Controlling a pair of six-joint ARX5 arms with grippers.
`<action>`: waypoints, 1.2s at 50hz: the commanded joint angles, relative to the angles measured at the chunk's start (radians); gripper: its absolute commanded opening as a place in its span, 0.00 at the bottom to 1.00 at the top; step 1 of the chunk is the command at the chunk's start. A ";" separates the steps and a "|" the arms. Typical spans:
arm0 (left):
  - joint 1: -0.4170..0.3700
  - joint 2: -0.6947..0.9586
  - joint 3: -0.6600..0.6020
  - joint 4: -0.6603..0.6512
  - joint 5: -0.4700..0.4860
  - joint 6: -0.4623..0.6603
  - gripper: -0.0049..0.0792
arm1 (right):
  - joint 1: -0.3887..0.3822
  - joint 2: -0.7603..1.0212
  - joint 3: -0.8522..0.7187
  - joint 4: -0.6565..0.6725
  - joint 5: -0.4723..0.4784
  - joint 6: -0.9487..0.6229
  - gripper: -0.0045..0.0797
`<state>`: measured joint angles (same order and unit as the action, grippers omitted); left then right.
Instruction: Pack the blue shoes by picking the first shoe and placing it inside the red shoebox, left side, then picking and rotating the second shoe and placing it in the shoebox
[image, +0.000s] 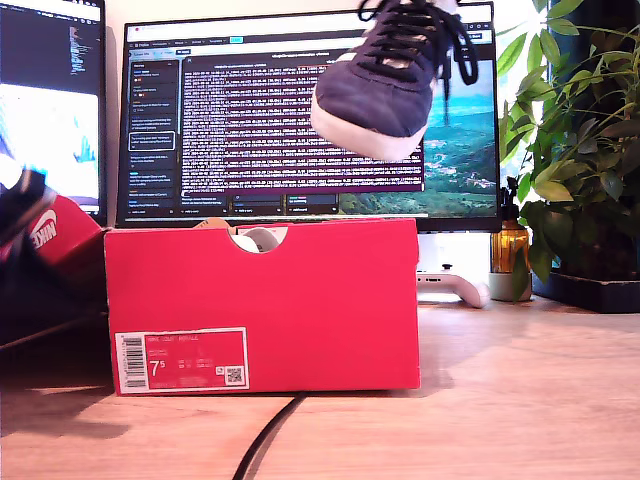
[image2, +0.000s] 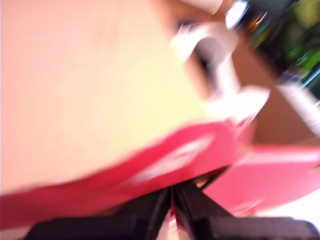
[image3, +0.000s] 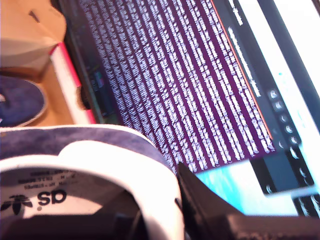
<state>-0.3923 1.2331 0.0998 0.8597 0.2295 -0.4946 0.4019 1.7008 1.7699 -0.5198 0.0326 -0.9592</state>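
The second blue shoe (image: 385, 85) hangs high above the red shoebox (image: 262, 305), toe tipped down toward the exterior view's left, heel up out of frame, so the plainest risk is that it comes down skewed: the toe could catch the box's far rim or land on the shoe already lying inside, and a collar-only hold may let the heavy toe swing or slip as it is turned. My second gripper (image3: 165, 210) has the shoe by its heel collar, one of its fingers (image3: 210, 205) on the outside and the white lining with its printed label (image3: 45, 197) beside it; I judge it clamped on that shoe. Past the collar, the second wrist view shows the first blue shoe (image3: 17, 100) resting on the box floor, which leaves only part of the box free for the second. My first gripper (image2: 172, 200) sits low with its fingers drawn almost together at the tips, holding nothing that I can make out, close over the red flap (image2: 165, 160); that view is badly blurred. A cable (image: 265, 440) trails across the worktop (image: 520, 400) on the near side of the box, clear of the drop.
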 joint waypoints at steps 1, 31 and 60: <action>0.000 0.005 0.018 0.043 -0.002 0.003 0.03 | 0.011 0.029 0.021 0.036 -0.008 0.008 0.04; 0.000 0.005 0.020 0.050 -0.003 -0.003 0.03 | 0.083 0.190 0.021 0.054 -0.035 -0.040 0.04; 0.000 0.005 0.020 0.050 -0.002 -0.003 0.03 | 0.095 0.303 0.021 -0.023 -0.057 -0.118 0.04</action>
<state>-0.3923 1.2331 0.0998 0.8837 0.2283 -0.4953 0.4850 1.9831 1.7714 -0.5362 -0.0124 -1.0737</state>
